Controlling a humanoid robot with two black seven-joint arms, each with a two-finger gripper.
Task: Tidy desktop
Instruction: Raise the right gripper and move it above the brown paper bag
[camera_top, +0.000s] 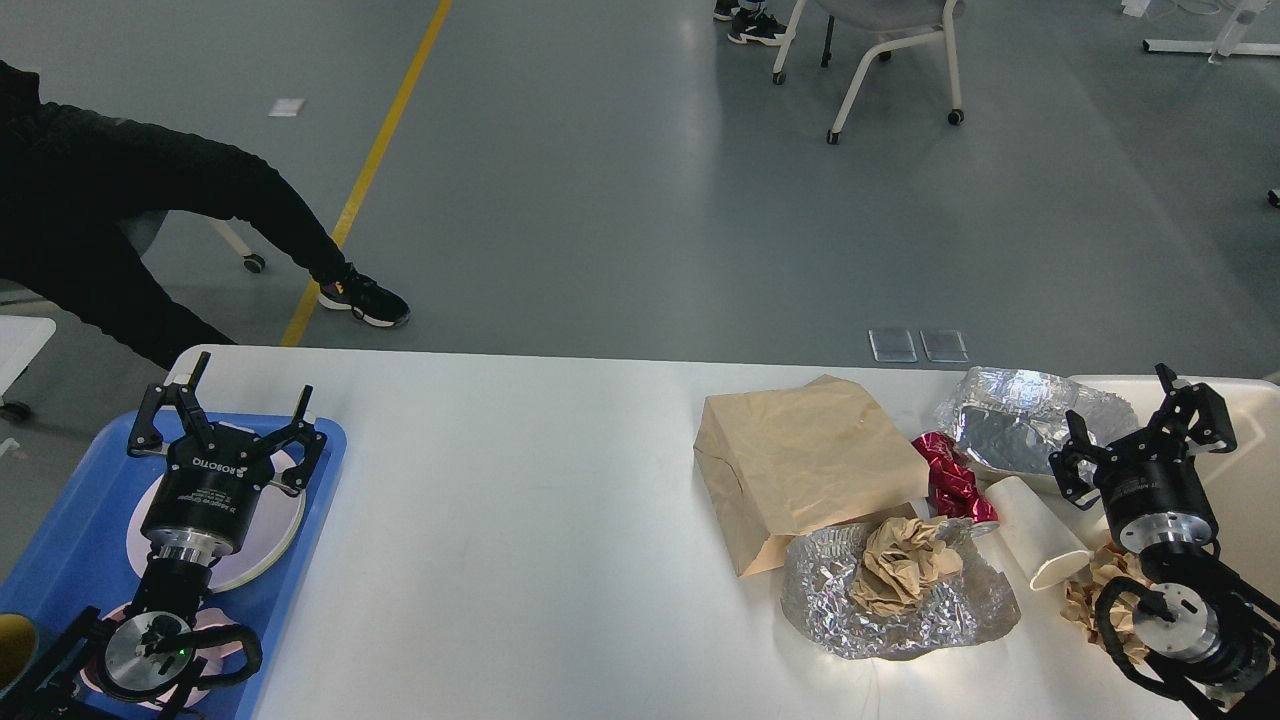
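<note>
white desktop (520, 520) filling lower view, smooth, round-cornered, littered at right. risk, as judged: lying cup (1035, 545) rolling off if nudged by right gripper (1140, 435), spread open and empty just beside it. left gripper (222, 420) likewise open, empty, over tray (60, 530).
</note>
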